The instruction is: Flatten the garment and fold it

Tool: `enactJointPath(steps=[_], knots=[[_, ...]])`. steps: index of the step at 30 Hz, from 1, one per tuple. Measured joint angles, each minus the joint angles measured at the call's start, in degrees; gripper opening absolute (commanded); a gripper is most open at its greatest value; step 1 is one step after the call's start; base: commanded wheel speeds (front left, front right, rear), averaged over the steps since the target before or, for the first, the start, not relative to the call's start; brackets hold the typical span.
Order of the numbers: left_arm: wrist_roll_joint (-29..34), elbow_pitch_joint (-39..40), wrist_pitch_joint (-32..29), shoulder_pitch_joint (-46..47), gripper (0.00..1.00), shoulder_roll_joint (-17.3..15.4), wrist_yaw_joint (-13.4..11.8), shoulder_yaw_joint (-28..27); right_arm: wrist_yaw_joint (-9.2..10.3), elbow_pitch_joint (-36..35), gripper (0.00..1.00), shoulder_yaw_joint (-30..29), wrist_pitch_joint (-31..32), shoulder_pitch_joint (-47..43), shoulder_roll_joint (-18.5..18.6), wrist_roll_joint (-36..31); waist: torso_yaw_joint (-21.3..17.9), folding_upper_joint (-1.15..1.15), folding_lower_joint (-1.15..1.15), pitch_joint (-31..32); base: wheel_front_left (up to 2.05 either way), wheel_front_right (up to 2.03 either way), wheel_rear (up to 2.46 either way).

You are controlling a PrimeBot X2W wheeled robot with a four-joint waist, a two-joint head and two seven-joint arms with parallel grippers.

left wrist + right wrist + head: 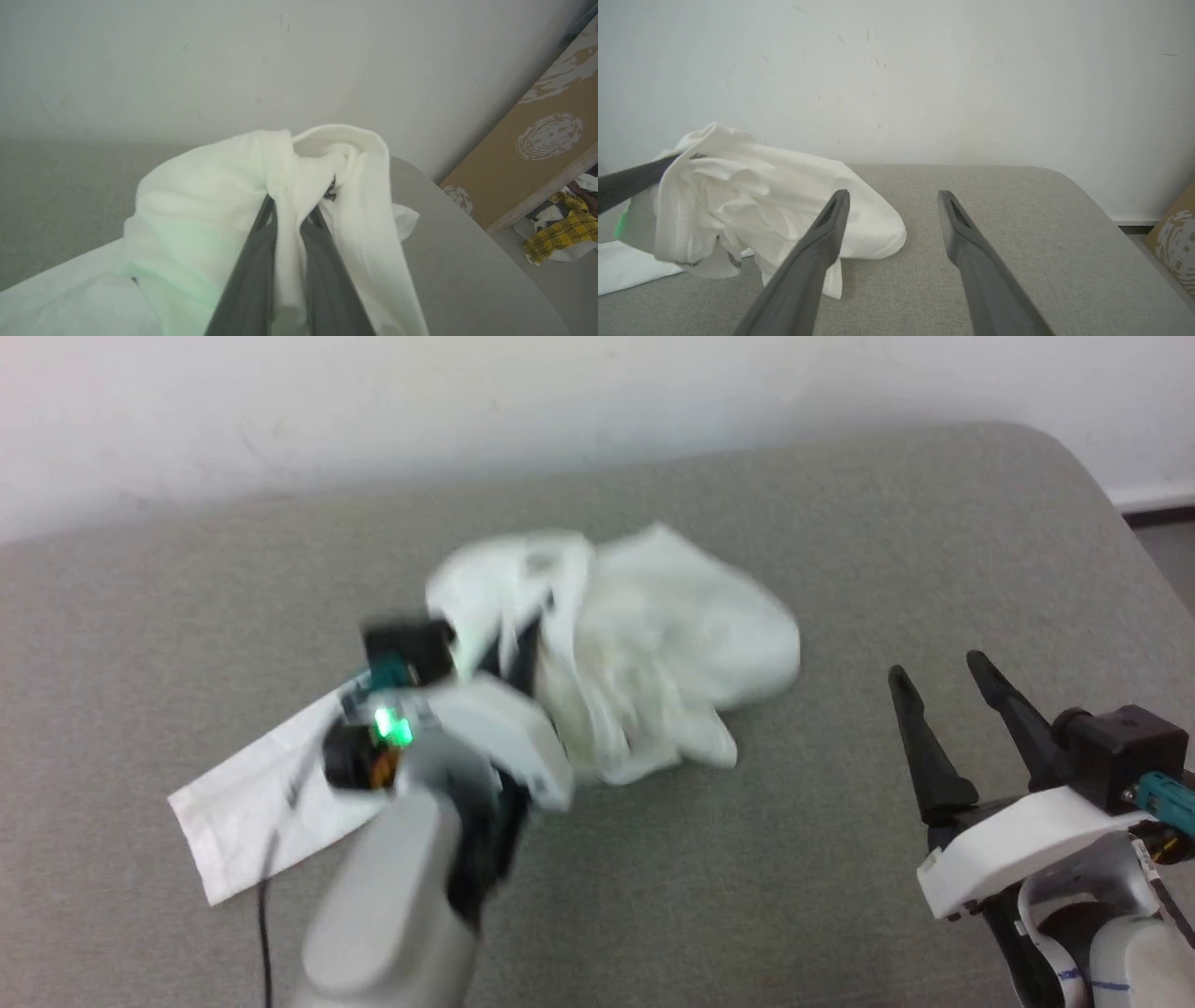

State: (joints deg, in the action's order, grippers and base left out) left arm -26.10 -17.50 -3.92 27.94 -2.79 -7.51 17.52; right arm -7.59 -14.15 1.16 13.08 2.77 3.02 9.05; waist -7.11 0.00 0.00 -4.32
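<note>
The garment (653,644) is a white thin top, bunched in a heap at the middle of the grey padded table, with one sleeve (252,793) stretched flat toward the lower left. My left gripper (292,207) is shut on a fold of the garment (210,214), lifting the bunch off the surface; in the head view the left gripper (509,649) is blurred and partly hidden by cloth. The garment (752,196) hangs raised in the right wrist view, a left finger (630,182) reaching into it. My right gripper (943,677) stands open and apart at the right, nothing between its fingers (831,224).
The grey padded table (840,859) runs up to a white wall, with a rounded far right corner (1055,448). Beyond that corner a brown patterned board (537,154) leans, with yellow checked cloth (556,233) on the floor beside it.
</note>
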Motion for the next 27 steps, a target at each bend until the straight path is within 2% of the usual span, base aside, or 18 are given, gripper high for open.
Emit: enactJointPath(steps=[2,6,7,8,9,15,19,23,27], knots=[[-0.1,1.5,-0.9,-5.6,0.00,0.1,-1.8,2.2,0.00,0.0,1.00,0.2,-0.1,0.2,0.0,0.0,-0.5,0.00,0.00,-1.4,0.00,0.00,0.00],[-0.1,3.3,-2.3,-14.1,0.00,-0.2,-2.6,4.6,0.00,0.3,1.00,0.4,-0.7,0.9,0.0,0.2,-0.9,0.00,0.00,-4.4,0.00,0.00,0.00],[-0.2,3.8,-2.6,-15.5,0.15,-0.5,-2.6,4.9,0.00,0.5,1.00,0.5,-0.7,1.1,0.0,0.3,-1.0,0.00,0.00,-5.0,0.00,0.00,0.00],[-0.2,4.4,-2.6,-16.6,0.75,-0.9,-2.5,5.2,0.00,0.6,1.00,0.6,-0.8,1.4,0.0,0.5,-1.0,0.00,0.00,-5.6,0.00,0.00,0.00],[-0.1,5.1,-2.6,-17.5,1.00,-1.4,-2.4,5.6,0.00,0.8,1.00,0.6,-1.1,1.7,0.0,0.6,-0.9,0.00,0.00,-6.1,0.00,0.00,0.00],[1.0,11.6,-0.5,-18.9,1.00,-4.0,0.2,7.6,0.00,2.5,1.00,0.4,-1.3,2.1,0.0,1.0,0.5,0.00,0.01,-6.3,0.00,0.00,0.00],[2.1,17.0,0.9,-19.0,1.00,-5.3,0.5,7.8,0.00,3.1,1.00,0.1,-1.3,2.0,0.0,1.1,1.5,0.00,0.00,-4.6,0.00,0.00,0.00],[3.0,20.8,0.9,-19.0,1.00,-6.9,-0.6,6.4,0.00,3.4,1.00,-0.8,-1.4,2.0,0.0,1.7,2.8,0.00,0.00,-2.6,0.00,0.00,0.00],[3.3,22.9,0.9,-19.1,1.00,-8.6,-3.5,2.9,0.00,3.8,1.00,-1.5,-1.8,1.6,0.0,2.6,4.0,0.00,-0.01,-0.9,0.00,0.00,0.00]])
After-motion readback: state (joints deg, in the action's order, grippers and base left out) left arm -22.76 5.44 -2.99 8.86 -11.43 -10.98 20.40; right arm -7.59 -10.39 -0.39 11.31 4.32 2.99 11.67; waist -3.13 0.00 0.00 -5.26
